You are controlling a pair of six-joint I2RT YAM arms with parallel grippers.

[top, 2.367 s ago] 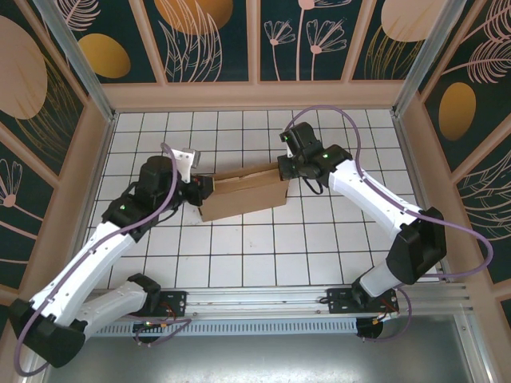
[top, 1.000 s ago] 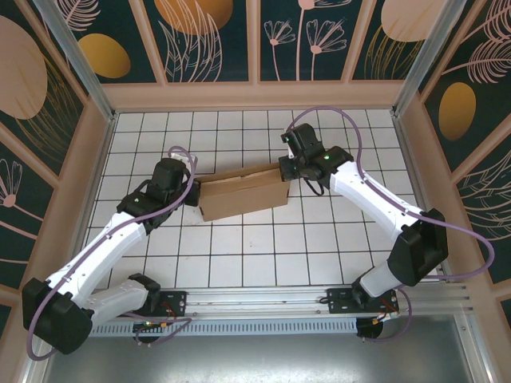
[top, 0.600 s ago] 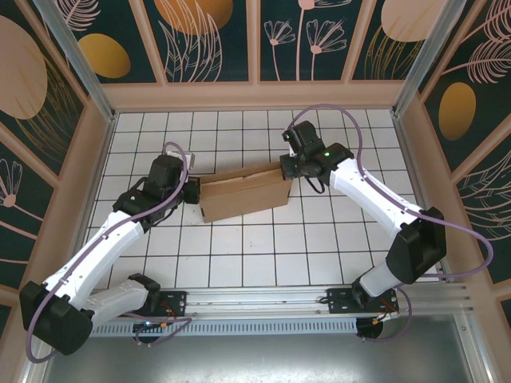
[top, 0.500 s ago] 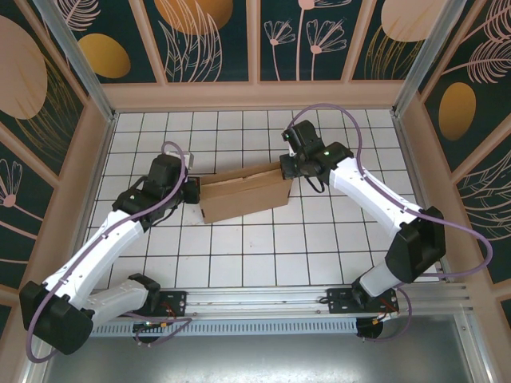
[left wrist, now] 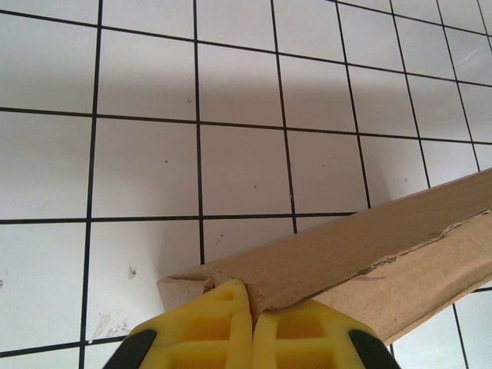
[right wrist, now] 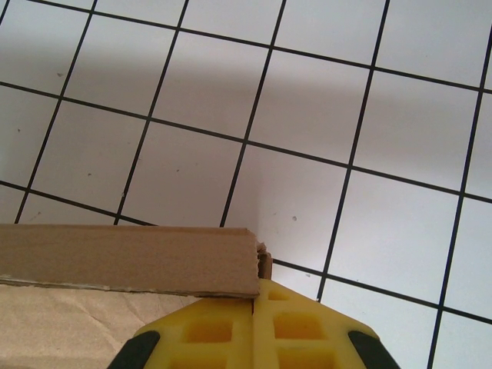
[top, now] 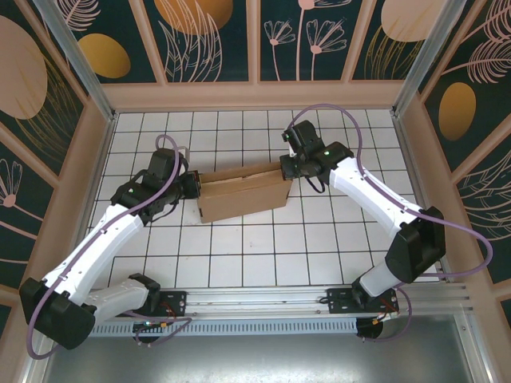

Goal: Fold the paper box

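Close up, left fingers [left wrist: 207,330] clamped on paper box [left wrist: 338,254] edge, right fingers [right wrist: 207,330] on its corner; overhead, whole box slanted on worktop [top: 239,255].

I see white gridded tabletop [top: 239,247]; floral wall panels [top: 303,40] behind and beside tabletop; aluminium rail [top: 255,299] along tabletop's near edge.

Your paper box [top: 243,194]: plain brown cardboard. Your table [top: 239,247]: white, ruled with a black square grid. Left gripper [left wrist: 250,298] and right gripper [right wrist: 254,296]: yellow fingers. You have a white left arm [top: 96,247] and right arm [top: 375,195] with black joints, and purple cables [top: 327,106]. Walls [top: 215,56]: dark teal panels, gold ovals, pale leaf outlines.
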